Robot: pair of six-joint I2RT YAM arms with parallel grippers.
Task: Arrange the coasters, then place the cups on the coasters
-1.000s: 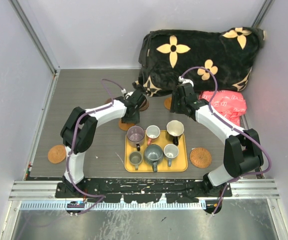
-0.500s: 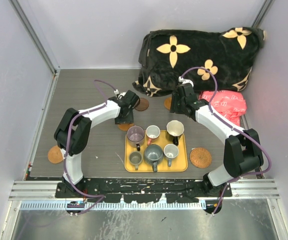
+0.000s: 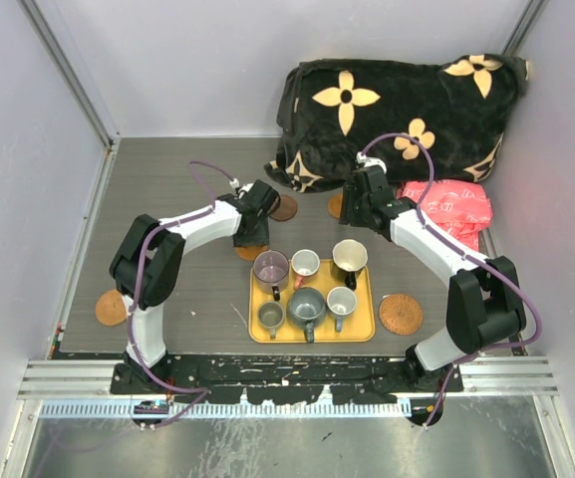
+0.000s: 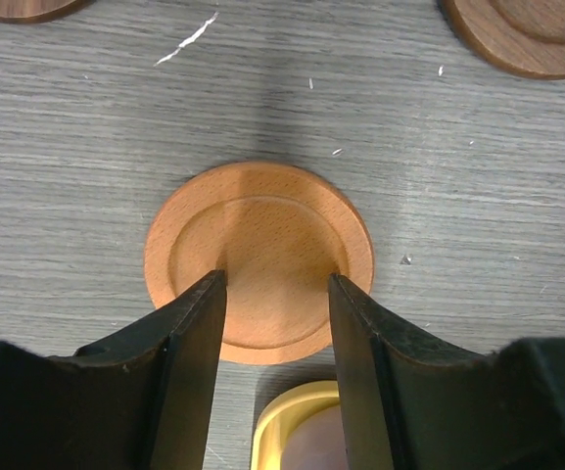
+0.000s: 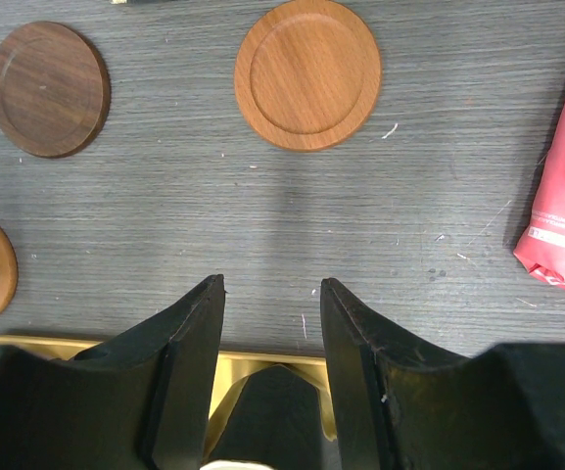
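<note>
The left claw is spread, nothing pinched. Its two fingers stand over the near half of the orange coaster, whether touching it or just above I cannot tell. The coaster lies flat on the counter, just beyond the far left corner of the tray, with a dark coaster further off to the right.

It looks like turned wood, so I judge it light, stiff and not fragile, but thin, smooth and lying flush. It is wider than the present gap. The fingers would have to open past the rim and bite on opposite edges low down. Otherwise one tip could press inside the raised lip and slide the disc along. A top pinch would likely skate off.

The right claw is also spread and empty, hanging over the tray's far edge. Another coaster lies on the counter beyond it. The cups all sit in the tray. One wicker coaster lies to the tray's right.

Against a second ago, the left claw has moved a little left. The dark coaster it half hid now shows almost whole. The left elbow has swung over the other wicker disc, covering part of it. The right arm, cups and coasters have not moved.
</note>
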